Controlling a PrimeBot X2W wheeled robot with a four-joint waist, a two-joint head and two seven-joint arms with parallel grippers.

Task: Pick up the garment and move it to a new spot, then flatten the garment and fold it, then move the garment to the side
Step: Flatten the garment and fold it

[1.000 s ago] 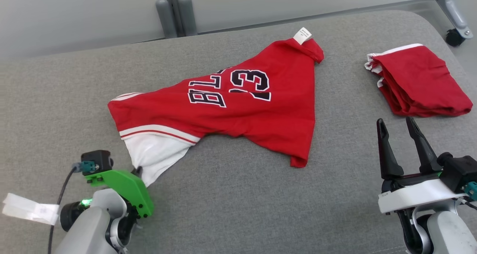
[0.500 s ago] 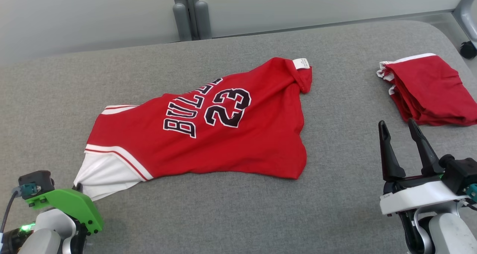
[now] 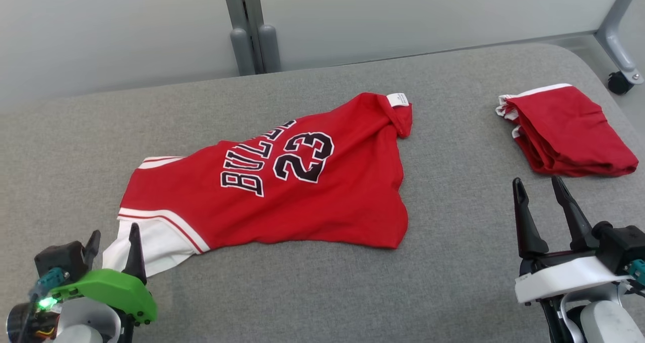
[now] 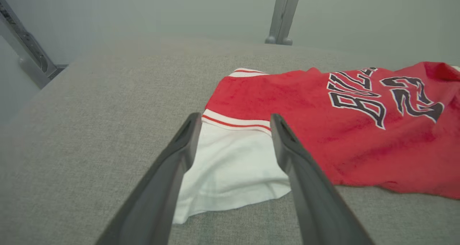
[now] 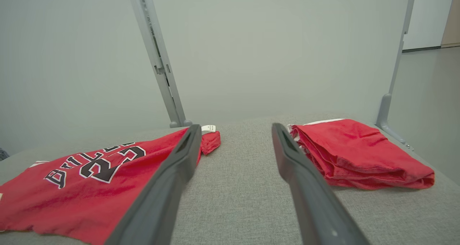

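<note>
Upholstery (image 3: 302, 292) before a pale wall (image 3: 126, 30) carries the jersey (image 3: 312, 207); left tool (image 3: 115, 232) and right tool (image 3: 536, 182) gape empty.

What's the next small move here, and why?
Probably reach the right gripper to the jersey at its bunched corner by the white tag, to pull it flat. It lies wrinkled and skewed on the grey table. Both grippers are open, the left gripper straddling the white panel unclamped, the right one touching no cloth.

Your red fabric jersey (image 3: 327, 207) carries black, white-outlined lettering and a white hem. At two o'clock lies a folded red garment (image 3: 569, 131), on the grey cloth-covered bench (image 3: 302, 292).
</note>
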